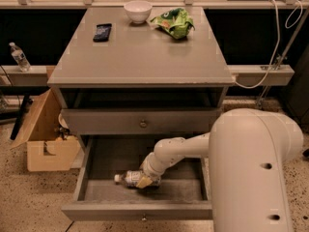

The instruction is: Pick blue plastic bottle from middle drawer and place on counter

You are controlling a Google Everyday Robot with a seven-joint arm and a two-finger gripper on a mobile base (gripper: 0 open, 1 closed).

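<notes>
The blue plastic bottle (126,178), clear with a white cap and a pale label, lies on its side in the open middle drawer (140,210), cap pointing left. My gripper (145,179) is down inside the drawer, right at the bottle's base end and touching or overlapping it. The white arm reaches in from the right. The counter (140,52) is the grey cabinet top above.
On the counter stand a white bowl (137,10), a green bag (174,22) and a black phone (102,32). The upper drawer (142,122) is shut. A cardboard box (46,139) sits on the floor at the left. A slim water bottle (19,57) stands on the left ledge.
</notes>
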